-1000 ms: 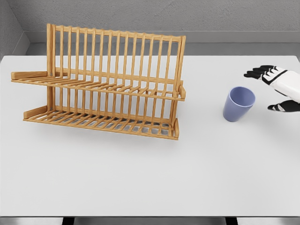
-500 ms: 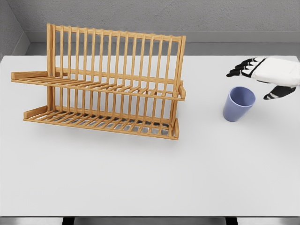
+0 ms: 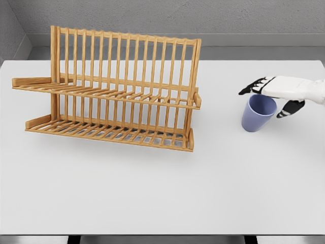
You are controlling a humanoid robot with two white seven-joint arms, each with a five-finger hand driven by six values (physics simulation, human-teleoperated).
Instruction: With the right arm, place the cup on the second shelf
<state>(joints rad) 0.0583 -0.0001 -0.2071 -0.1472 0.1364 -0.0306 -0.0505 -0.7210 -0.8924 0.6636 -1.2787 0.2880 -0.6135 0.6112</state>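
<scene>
Head view: cup (image 3: 258,113) stands upright on the table (image 3: 162,193), right of the rack (image 3: 111,91) and well apart from it; right hand (image 3: 274,91) hovers just over its far rim, fingers spread, holding nothing, probably set up for a side grasp. Versus 0.5 s ago the hand has dropped and shifted left onto the cup; cup and rack unchanged. Left arm not visible.

In front of me a wide white bench (image 3: 152,193) fills most of the view, its surface smooth and evenly lit, with only soft, faint shadows on it. Behind it runs a grey, rough-textured wall (image 3: 203,15), with a paler grey ledge (image 3: 254,39) along its foot. At the upper left a second grey wall (image 3: 9,30) meets it in a corner. Under the bench's near edge I see dark legs (image 3: 74,239).
</scene>
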